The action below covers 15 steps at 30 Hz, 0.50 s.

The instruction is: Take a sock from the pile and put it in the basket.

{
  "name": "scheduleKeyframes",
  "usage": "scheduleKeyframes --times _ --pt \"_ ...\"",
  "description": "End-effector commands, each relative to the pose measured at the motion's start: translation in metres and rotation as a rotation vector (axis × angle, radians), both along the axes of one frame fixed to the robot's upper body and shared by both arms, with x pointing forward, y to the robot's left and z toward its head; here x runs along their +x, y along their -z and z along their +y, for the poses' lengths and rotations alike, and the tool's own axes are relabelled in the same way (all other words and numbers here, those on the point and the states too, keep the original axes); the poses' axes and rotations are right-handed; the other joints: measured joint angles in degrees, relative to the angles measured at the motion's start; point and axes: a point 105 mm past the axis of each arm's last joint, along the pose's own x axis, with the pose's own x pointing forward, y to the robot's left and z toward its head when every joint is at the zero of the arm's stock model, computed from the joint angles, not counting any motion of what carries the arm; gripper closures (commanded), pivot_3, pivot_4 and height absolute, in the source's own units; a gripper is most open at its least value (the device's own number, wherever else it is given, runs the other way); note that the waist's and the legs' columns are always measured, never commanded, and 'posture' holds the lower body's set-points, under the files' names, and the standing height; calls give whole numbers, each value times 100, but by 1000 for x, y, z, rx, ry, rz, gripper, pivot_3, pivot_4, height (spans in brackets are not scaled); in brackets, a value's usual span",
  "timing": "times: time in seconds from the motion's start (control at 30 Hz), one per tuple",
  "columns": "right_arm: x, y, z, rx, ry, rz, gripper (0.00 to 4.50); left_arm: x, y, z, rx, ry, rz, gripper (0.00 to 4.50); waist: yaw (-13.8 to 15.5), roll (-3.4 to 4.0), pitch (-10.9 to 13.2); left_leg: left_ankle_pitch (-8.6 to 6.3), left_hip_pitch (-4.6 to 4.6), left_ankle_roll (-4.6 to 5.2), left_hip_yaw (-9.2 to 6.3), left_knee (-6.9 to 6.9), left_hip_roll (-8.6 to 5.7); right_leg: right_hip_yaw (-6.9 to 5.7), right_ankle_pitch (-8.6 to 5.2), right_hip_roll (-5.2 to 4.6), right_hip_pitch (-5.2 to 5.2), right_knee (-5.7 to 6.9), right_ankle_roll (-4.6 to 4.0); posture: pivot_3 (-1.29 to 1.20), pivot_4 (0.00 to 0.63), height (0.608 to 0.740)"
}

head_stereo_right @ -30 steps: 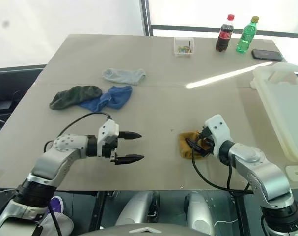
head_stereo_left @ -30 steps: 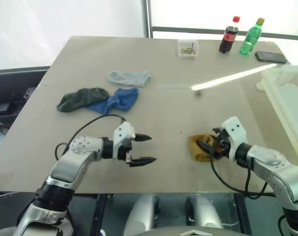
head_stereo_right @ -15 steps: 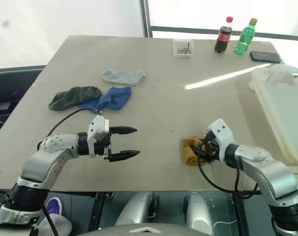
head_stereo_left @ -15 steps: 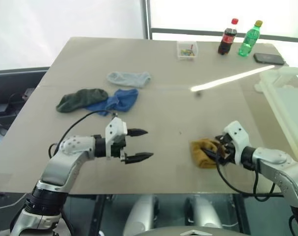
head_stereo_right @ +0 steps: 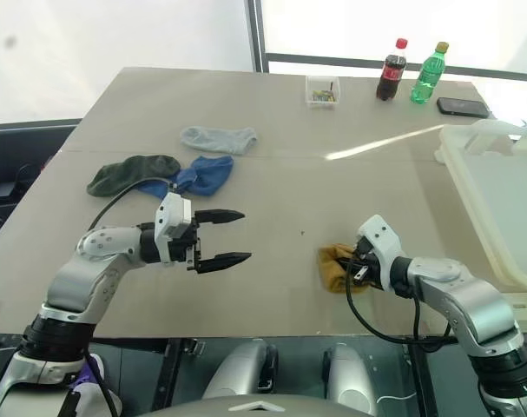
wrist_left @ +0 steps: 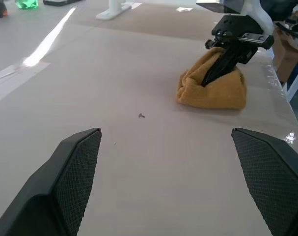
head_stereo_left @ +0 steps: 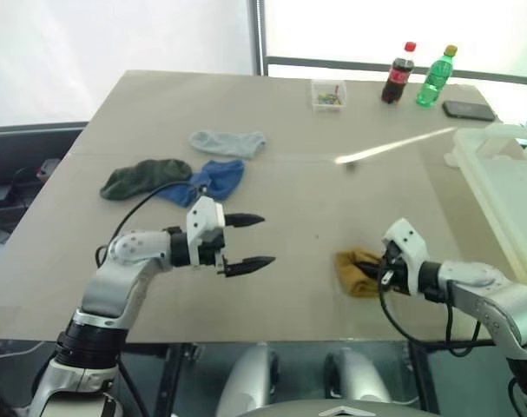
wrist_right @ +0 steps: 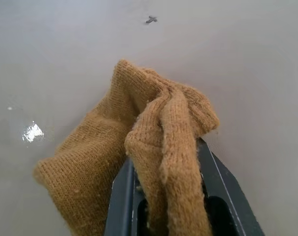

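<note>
The mustard-yellow sock (head_stereo_left: 355,271) lies bunched on the table near its front edge, apart from the pile. My right gripper (head_stereo_left: 378,273) is shut on the sock, with a fold of the knit squeezed between its black fingers (wrist_right: 120,201). The pile (head_stereo_left: 213,178) lies at the left middle: a grey sock (head_stereo_left: 228,141), a dark green sock (head_stereo_left: 146,176) and a blue one. My left gripper (head_stereo_left: 265,240) hangs open over bare table, pointing toward the sock and well to its left, holding nothing. The white basket (head_stereo_right: 489,191) stands at the table's right edge.
At the far edge stand a small clear box (head_stereo_left: 330,91), a cola bottle (head_stereo_left: 398,73), a green bottle (head_stereo_left: 434,76) and a dark phone (head_stereo_left: 469,109). The table's front edge runs just below both grippers. Bare tabletop lies between the sock and the basket.
The right gripper's fingers, open around the sock a second ago, have closed on a fold of it. The left gripper has risen a little, still open.
</note>
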Motion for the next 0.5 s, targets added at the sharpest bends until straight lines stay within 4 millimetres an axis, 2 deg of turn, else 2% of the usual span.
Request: scheduleKeyframes --times 0.03,0.13,0.23,0.4,0.5 --pt "6 -20 -2 183 71 -18 4493 13 -12 -4 -75 -35 -31 0 -6 22 14 0 -2 0 1 0 0 3 1 0 -2 0 0 0 150 729" --pt "21 -55 -18 333 197 -109 4494 33 -19 -2 -118 -73 -43 0 -11 52 34 6 -8 10 9 1 -3 12 2 -1 -8 5 1 0 150 729" --pt "36 -88 -46 413 330 -208 4495 45 -42 -18 -176 -23 -78 0 1 61 45 7 -21 11 13 3 -10 7 17 2 -25 8 25 0 150 729" --pt "66 -140 -110 454 642 -377 4496 58 -67 -58 -251 54 -113 0 19 69 55 7 -47 15 17 5 -28 -12 18 20 -36 11 28 0 150 729" --pt "80 -175 -158 549 872 -468 4496 56 -86 -88 -337 108 -122 0 -7 71 56 22 -92 -3 25 10 -40 -4 29 19 -76 17 46 0 150 729"
